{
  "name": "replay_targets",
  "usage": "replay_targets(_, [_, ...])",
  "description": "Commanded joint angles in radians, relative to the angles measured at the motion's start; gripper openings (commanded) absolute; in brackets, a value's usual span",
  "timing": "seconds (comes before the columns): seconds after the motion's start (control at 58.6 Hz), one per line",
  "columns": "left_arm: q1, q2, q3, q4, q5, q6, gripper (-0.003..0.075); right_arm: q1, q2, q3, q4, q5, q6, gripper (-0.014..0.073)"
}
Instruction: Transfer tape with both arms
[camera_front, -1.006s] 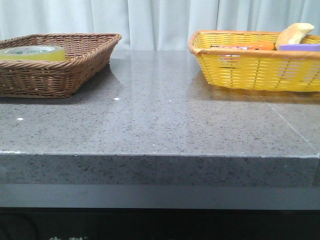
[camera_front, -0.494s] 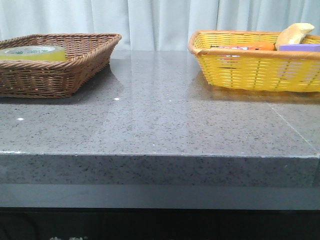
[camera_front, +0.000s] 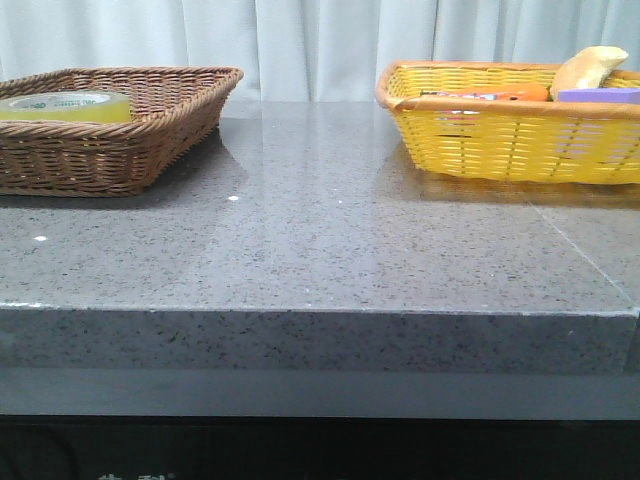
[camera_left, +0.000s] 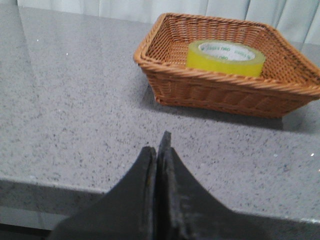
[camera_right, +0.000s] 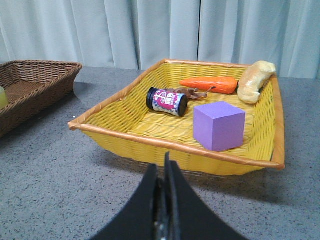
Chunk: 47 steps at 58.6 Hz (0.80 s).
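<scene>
The tape (camera_left: 225, 57), a wide yellow roll with a white core and green lettering, lies flat in the brown wicker basket (camera_left: 220, 92); the front view shows the tape (camera_front: 66, 107) at the far left. My left gripper (camera_left: 158, 147) is shut and empty, low over the near table edge, well short of the basket. My right gripper (camera_right: 163, 170) is also shut with nothing in it, in front of the yellow basket (camera_right: 175, 142). Neither arm appears in the front view.
The yellow basket (camera_front: 510, 140) at the back right holds a purple cube (camera_right: 219, 125), a small dark jar (camera_right: 166, 101), an orange carrot (camera_right: 209, 84) and a pale bread-like piece (camera_right: 255, 80). Grey stone tabletop (camera_front: 320, 240) lies between the baskets. White curtains hang behind.
</scene>
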<state>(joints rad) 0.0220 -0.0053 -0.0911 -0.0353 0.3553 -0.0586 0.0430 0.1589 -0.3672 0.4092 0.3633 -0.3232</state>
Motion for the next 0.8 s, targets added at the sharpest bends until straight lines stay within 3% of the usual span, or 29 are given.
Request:
replay_targets(0.0, [0.000,-0.019,0.026,-0.010,-0.149,-0.008,-0.0020,-0.002,0.009,-0.023,0.014,-0.072,-0.008,-0.0111])
replay_targets(0.222, [0.000,-0.019,0.140,-0.010,-0.256,-0.008,-0.0020,-0.002,0.009,-0.023,0.014,-0.072,-0.008,-0.0111])
replay_targets(0.784, [0.000,-0.019,0.139,-0.010,-0.256,-0.008,-0.0020,-0.002,0.009,-0.023,0.014,-0.070,-0.008,-0.0111])
